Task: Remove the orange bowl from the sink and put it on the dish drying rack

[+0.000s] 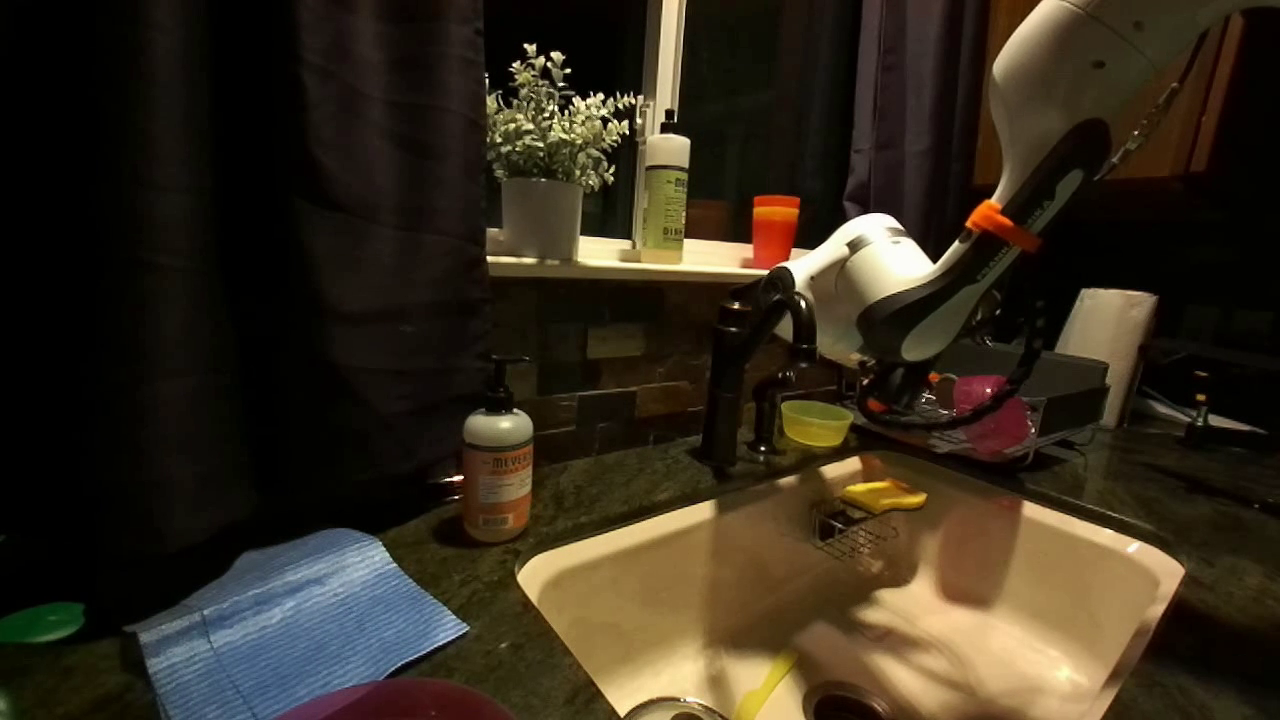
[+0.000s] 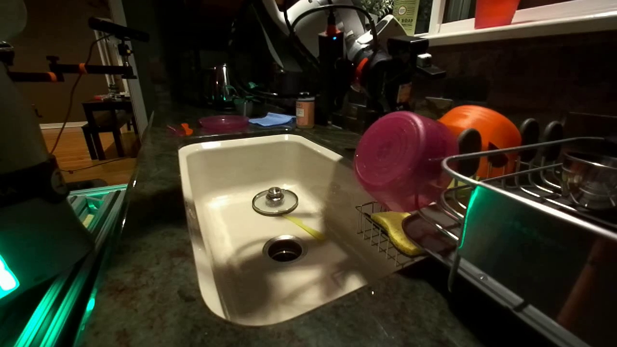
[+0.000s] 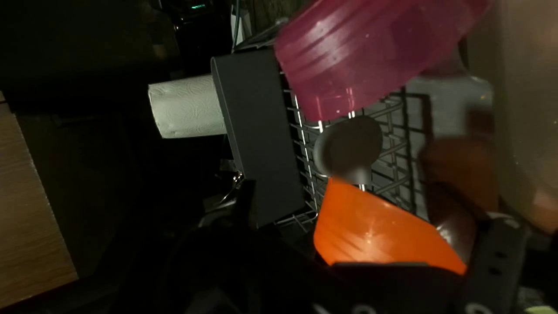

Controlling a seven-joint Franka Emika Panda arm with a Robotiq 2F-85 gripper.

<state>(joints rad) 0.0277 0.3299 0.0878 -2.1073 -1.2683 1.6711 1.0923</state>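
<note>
- Step in hand, as judged: release. The orange bowl (image 2: 482, 125) leans in the dish rack (image 2: 487, 282), upper right of an exterior view.
- Gripper (image 3: 374, 205): jaws apart, bowl between them, unclamped, lower centre of the wrist view.
- Next move: withdraw squarely; avoid dragging the bowl.
- Count: one orange bowl, one pink bowl (image 2: 400, 149), one dish rack, one sink (image 2: 236, 168), two soap bottles (image 1: 497, 475).

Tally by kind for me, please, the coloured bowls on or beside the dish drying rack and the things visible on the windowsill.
Bowls: 3 (orange bowl, pink bowl, yellow-green bowl)
Bottles: 1
Cups: 1
Potted plants: 1
Total: 6
</note>
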